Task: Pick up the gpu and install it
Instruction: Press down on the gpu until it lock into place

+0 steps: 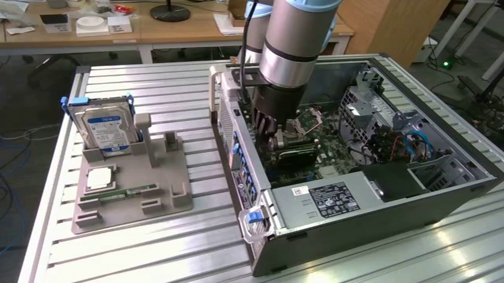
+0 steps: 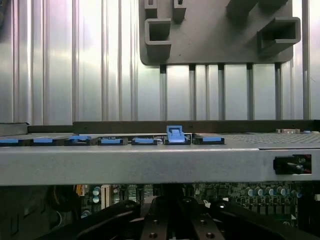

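The hand (image 1: 277,141) is closed, down inside the open computer case (image 1: 378,206) (on the table (image 1: 157,247)). The gpu (image 1: 298,155) lies just under it, on the green board.

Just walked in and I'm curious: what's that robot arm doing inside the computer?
The arm's gripper is reaching down into an open computer case lying on a metal table. Its jaws are shut, right above a dark card, the gpu, which sits low on the motherboard. Beside the case, a grey parts holder carries a hard drive.
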### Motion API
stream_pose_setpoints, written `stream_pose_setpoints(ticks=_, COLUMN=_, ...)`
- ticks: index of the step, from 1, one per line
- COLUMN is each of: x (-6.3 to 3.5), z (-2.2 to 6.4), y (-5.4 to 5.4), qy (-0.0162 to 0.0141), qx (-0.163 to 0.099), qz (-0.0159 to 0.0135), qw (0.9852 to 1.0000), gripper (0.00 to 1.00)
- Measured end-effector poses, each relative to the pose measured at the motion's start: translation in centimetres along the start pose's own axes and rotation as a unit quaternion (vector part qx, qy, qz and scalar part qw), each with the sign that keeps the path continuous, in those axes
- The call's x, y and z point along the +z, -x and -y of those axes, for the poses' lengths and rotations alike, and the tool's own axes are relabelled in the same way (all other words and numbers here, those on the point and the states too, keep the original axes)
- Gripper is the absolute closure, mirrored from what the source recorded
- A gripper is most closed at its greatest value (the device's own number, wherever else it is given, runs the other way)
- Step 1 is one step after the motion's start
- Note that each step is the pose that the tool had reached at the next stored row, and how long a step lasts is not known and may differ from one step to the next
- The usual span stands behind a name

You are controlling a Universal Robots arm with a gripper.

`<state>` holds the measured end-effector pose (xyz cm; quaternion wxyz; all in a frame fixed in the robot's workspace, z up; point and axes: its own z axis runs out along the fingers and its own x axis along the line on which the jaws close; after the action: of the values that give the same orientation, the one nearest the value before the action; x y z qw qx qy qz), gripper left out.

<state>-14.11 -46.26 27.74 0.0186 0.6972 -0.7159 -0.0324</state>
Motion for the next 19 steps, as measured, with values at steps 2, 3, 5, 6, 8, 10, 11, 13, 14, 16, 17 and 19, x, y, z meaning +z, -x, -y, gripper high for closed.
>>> stream_pose_setpoints(ticks=2, x=-0.11, z=0.01, y=0.0, qy=0.0017, qx=0.0, qz=-0.0001, qw=1.0, gripper=0.89)
stream_pose_setpoints(ticks=3, x=-0.11, z=0.06, y=0.0, qy=0.003, qx=0.0, qz=0.0, qw=1.0, gripper=0.89)
stream_pose_setpoints(ticks=5, x=-0.14, z=0.26, y=0.0, qy=0.0064, qx=0.0, qz=-0.0002, qw=1.0, gripper=0.89)
stream_pose_setpoints(ticks=6, x=-0.14, z=0.43, y=0.1, qy=0.0074, qx=0.0, qz=-0.0002, qw=1.0, gripper=0.89)
stream_pose_setpoints(ticks=8, x=-0.1, z=0.63, y=0.1, qy=0.0091, qx=0.0, qz=-0.0002, qw=1.0, gripper=0.89)
stream_pose_setpoints(ticks=10, x=-0.22, z=0.65, y=0.1, qy=0.0115, qx=0.0, qz=-0.0005, qw=0.9999, gripper=0.89)
stream_pose_setpoints(ticks=11, x=-0.34, z=0.64, y=0.1, qy=0.0122, qx=0.0, qz=-0.0005, qw=0.9999, gripper=0.89)
stream_pose_setpoints(ticks=13, x=-0.54, z=0.63, y=0.1, qy=0.0132, qx=0.0, qz=-0.0004, qw=0.9999, gripper=0.89)
stream_pose_setpoints(ticks=14, x=-0.61, z=0.63, y=0.1, qy=0.0137, qx=-0.001, qz=-0.0004, qw=0.9999, gripper=0.89)
stream_pose_setpoints(ticks=16, x=-0.77, z=0.62, y=0.1, qy=0.0144, qx=-0.001, qz=-0.0004, qw=0.9999, gripper=0.89)
stream_pose_setpoints(ticks=17, x=-0.89, z=0.61, y=0.1, qy=0.0147, qx=-0.001, qz=-0.0004, qw=0.9999, gripper=0.89)
stream_pose_setpoints(ticks=19, x=-1.31, z=0.58, y=0.1, qy=0.0154, qx=-0.001, qz=-0.0005, qw=0.9999, gripper=0.89)
